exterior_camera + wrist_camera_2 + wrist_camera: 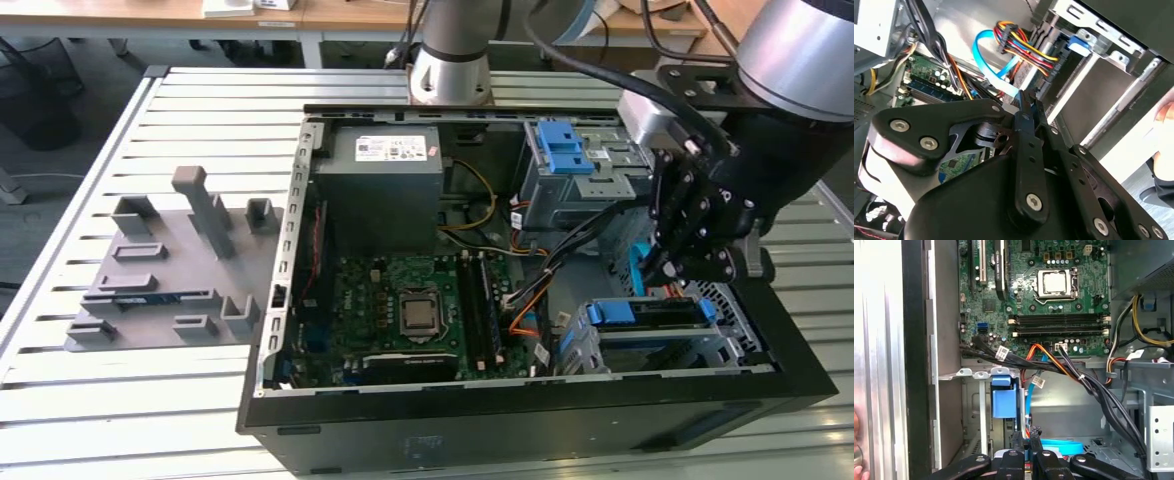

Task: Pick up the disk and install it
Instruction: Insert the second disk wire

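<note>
Nearest me, the open computer case (pixel 534 425) lies on the slatted counter (pixel 120 400). In its front corner, toward the exterior view's right, the disk (pixel 657 312) sits flat inside the lower drive cage (pixel 747 345), with its blue frame edge facing the motherboard (pixel 400 310). Just above that cage hangs the tool (pixel 683 268), its black fingers (pixel 1026 107) pressed together with nothing between them; both wrist views show the tips meeting. A light blue cable (pixel 991 70) curls just past them. Farther back stands the upper cage with its blue latch (pixel 567 150), and beside it the grey power supply (pixel 380 170). A grey moulded fixture (pixel 167 270) rests on the counter well off to the exterior view's left.
</note>
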Controlling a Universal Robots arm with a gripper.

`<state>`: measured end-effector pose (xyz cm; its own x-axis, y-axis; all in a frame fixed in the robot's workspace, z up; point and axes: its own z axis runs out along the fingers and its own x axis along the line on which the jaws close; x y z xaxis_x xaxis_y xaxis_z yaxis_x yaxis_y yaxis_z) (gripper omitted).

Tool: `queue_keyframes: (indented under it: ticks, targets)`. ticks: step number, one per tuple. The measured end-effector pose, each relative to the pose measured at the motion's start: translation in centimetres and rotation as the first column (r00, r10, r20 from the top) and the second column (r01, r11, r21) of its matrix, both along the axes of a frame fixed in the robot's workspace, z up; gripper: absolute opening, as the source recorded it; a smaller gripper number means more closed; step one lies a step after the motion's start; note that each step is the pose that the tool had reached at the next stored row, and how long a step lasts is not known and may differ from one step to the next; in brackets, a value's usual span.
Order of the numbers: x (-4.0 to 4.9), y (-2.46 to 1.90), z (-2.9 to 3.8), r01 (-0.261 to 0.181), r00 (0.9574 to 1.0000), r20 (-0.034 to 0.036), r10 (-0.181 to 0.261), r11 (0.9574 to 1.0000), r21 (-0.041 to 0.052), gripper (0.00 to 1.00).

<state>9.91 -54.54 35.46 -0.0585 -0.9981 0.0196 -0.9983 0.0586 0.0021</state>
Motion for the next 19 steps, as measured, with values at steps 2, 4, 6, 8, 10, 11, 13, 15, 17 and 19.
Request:
queue_keyframes:
  ticks: [2, 4, 6, 8, 10, 11, 13, 15, 17, 19]
  targets:
    - [0.0, -0.32, -0.16, 0.0, 1.0, 0.0, 0.0, 1.0, 0.0001, 0.16]
    - [0.0, -0.32, -0.35, 0.0, 1.0, 0.0, 0.0, 1.0, 0.0, 0.16]
    - [0.0, -0.32, -0.39, 0.0, 1.0, 0.0, 0.0, 1.0, -0.0004, 0.16]
    - [0.0, -0.32, -0.42, 0.0, 1.0, 0.0, 0.0, 1.0, -0.0001, 0.16]
    - [0.0, -0.33, -0.45, 0.0, 1.0, 0.0, 0.0, 1.0, -0.0001, 0.16]
    - [0.0, -0.32, -0.46, 0.0, 1.0, 0.0, 0.0, 1.0, -0.0001, 0.16]
    - [0.0, -0.35, -0.55, 0.0, 1.0, 0.0, 0.0, 1.0, 0.0002, 0.16]
    - [0.0, -0.43, -0.66, 0.0, 1.0, 0.0, 0.0, 1.0, 0.0001, 0.16]
    - [0.0, -0.53, -0.8, 0.0, 1.0, 0.0001, 0.0, 1.0, 0.0011, 0.16]
    - [0.07, -0.58, -0.95, 0.0, 1.0, 0.0001, 0.0, 1.0, 0.0023, 0.16]
